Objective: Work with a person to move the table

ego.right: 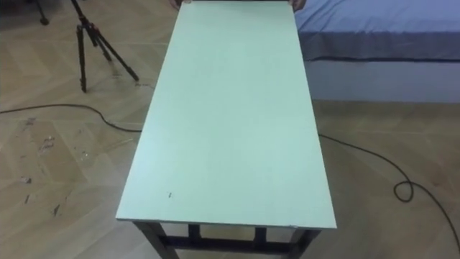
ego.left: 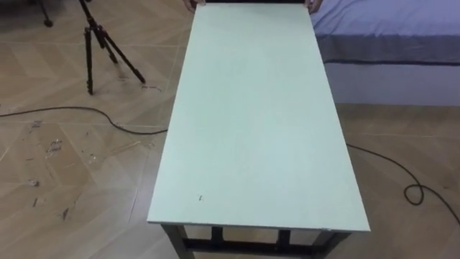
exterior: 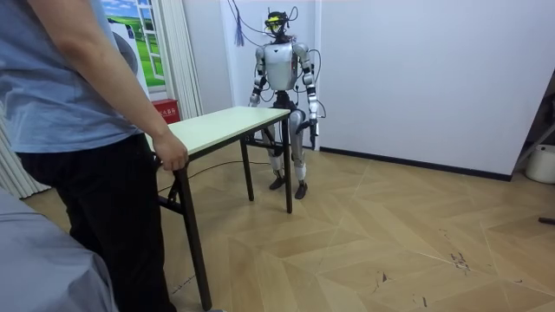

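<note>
The table's (ego.left: pixel 251 108) near end lies closest in the eye views, with its dark frame (ego.left: pixel 251 246) showing under the edge of the pale top. The top runs straight away from the robot over a wooden floor (ego.left: pixel 57 187).

Farther off on the left, a black tripod (ego.left: pixel 93 43) stands on the floor, well apart from the table. On the right, a bed (ego.left: pixel 388 29) with a grey-blue cover lies alongside the table's far half, near it but not touching.

At the table's far end a person's hands (ego.left: pixel 190 3) hold its two corners, one at the left corner and the other hand (ego.left: pixel 313 3) at the right.

In the room view the person (exterior: pixel 69 95) stands nearest, at that view's left, in a blue shirt and black trousers, with one hand curled over the table's end. The table reaches from there to the robot, which stands upright at the other end in front of a white wall (exterior: pixel 416 78).

The robot's right hand (exterior: pixel 255 100), on the room view's left, is just beside the table's corner at about the height of the top. Its left hand (exterior: pixel 310 128), on the room view's right, hangs lower, beside the hip and below the top. I cannot tell whether either hand is open or closed, or whether it touches the table.
</note>
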Controlling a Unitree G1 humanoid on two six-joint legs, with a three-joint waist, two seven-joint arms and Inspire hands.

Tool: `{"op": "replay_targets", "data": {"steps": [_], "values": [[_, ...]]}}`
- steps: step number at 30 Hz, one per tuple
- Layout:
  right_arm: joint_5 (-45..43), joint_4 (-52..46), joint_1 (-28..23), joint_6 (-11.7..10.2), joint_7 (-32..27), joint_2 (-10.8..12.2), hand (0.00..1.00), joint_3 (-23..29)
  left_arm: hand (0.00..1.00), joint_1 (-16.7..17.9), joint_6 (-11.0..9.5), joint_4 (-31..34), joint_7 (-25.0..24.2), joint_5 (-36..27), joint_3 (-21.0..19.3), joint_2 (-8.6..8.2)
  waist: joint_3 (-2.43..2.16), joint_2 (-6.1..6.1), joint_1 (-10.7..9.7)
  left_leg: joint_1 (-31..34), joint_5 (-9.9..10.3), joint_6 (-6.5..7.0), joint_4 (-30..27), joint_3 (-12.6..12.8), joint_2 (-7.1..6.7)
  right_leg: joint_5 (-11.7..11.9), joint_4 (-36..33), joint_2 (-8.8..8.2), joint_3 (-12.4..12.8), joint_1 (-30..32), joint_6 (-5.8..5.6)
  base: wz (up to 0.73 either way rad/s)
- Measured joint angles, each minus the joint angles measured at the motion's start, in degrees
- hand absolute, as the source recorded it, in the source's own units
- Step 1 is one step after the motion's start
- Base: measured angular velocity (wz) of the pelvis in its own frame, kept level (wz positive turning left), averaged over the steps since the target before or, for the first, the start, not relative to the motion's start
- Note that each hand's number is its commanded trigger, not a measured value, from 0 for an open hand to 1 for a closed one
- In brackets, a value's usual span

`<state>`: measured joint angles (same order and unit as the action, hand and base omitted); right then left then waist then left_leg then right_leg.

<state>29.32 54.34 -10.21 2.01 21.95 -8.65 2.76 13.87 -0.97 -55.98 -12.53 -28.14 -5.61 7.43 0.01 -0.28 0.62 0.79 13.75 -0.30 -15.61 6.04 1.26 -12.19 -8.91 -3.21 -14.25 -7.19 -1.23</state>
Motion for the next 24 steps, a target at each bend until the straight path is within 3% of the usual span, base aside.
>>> {"op": "replay_targets", "data": {"steps": [4,7,11,18,24], "values": [[0.58,-3.97,-1.83,0.57,3.18,-0.12,0.0,-3.18,0.0,2.39,0.9,5.2,-4.46,-2.23,3.13,-0.11,-0.08,-0.07,0.54,1.21,0.0,0.01,-0.27,0.01,0.07,0.0,-0.56,-0.02,-0.08,1.34,0.0,0.0],[3.88,-7.84,-4.2,0.81,4.78,-0.21,0.0,-6.63,0.0,4.19,1.06,10.17,-6.77,-7.39,7.51,0.37,-0.01,-0.24,1.25,1.78,-0.02,0.02,-0.8,0.09,0.08,0.0,-0.97,-0.13,-0.3,1.97,0.0,0.01],[9.26,-16.88,-9.1,2.85,9.05,-0.15,0.0,-8.18,0.0,6.31,2.06,15.73,-9.86,-11.33,8.41,1.38,0.12,-0.31,1.44,1.08,-0.04,0.05,-0.56,0.12,-0.06,0.0,-0.92,-0.22,-0.18,1.39,-0.01,0.0],[17.97,-22.37,-9.46,4.42,11.74,-0.27,0.0,-13.67,0.0,6.47,2.27,18.76,-10.55,-13.86,13.6,3.74,0.33,0.17,1.24,0.85,-0.04,0.07,-0.28,0.16,-0.06,0.0,-1.01,-0.22,-0.23,1.09,-0.01,0.0],[19.36,-25.41,-8.52,5.17,13.34,-1.1,0.0,-17.86,0.0,6.55,2.74,26.13,-11.8,-16.33,19.9,3.39,0.51,0.67,1.1,0.76,-0.25,0.36,-0.16,0.15,-0.12,-0.08,-1.95,-0.43,-0.21,1.55,-0.14,0.0]]}}
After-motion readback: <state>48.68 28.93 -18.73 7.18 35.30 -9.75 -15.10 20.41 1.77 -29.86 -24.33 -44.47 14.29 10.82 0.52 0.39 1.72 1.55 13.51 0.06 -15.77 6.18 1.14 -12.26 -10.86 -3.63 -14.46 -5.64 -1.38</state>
